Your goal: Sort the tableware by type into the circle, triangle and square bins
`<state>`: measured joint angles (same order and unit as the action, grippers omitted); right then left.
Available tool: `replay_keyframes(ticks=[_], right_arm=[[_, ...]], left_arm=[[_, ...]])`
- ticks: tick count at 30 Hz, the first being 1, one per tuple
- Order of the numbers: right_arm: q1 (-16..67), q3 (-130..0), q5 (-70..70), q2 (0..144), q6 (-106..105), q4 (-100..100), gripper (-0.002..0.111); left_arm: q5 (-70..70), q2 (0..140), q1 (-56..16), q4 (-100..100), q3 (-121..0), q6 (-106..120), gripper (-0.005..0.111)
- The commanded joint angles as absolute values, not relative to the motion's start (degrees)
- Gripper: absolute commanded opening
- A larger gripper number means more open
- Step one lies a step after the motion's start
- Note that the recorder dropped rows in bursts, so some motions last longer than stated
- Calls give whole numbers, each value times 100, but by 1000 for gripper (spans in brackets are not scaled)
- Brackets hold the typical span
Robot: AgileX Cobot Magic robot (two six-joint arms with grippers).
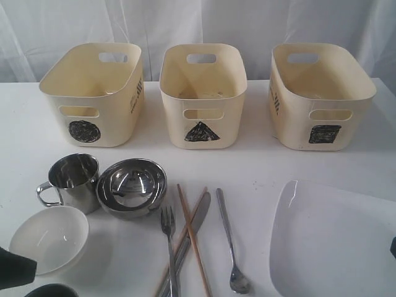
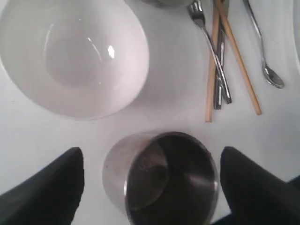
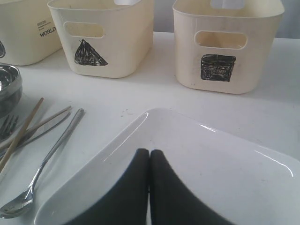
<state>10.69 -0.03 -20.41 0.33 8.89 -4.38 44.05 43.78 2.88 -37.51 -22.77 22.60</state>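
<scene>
My left gripper (image 2: 152, 187) is open, its black fingers (image 2: 47, 192) either side of a steel cup (image 2: 161, 180) without touching it; no handle shows on it. Just beyond lies the small white bowl (image 2: 72, 56). On the table stand the handled steel mug (image 1: 74, 179) and shiny steel bowl (image 1: 132, 187), with the fork (image 1: 168, 247), knife (image 1: 199, 213), chopsticks (image 1: 193, 238) and long spoon (image 1: 230, 241) beside them. My right gripper (image 3: 149, 152) is shut, empty, over the large white plate (image 3: 225, 178). The circle bin (image 1: 93, 93), triangle bin (image 1: 203, 93) and square bin (image 1: 318, 93) line the back.
White table (image 1: 247, 167) with a white curtain behind the bins. The plate (image 1: 337, 241) fills the front right corner. The steel cup's rim (image 1: 52, 289) and the left gripper (image 1: 15, 269) sit at the front left edge, close to the white bowl (image 1: 48, 238).
</scene>
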Motion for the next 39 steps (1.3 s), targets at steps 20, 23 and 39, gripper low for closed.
replay_keyframes(ticks=[20,23,39], right_arm=[[1088,0,-1966,0,892,-443,0],[1088,0,-1966,0,903,-443,0],[1088,0,-1966,0,903,-443,0]], left_arm=[[5516,5899,-32,-4729,-2950,7575,78],[5446,6013,-364,-4445,-2793,7575,78],[3955,6069,-761,-3844,-2226,7702,72]])
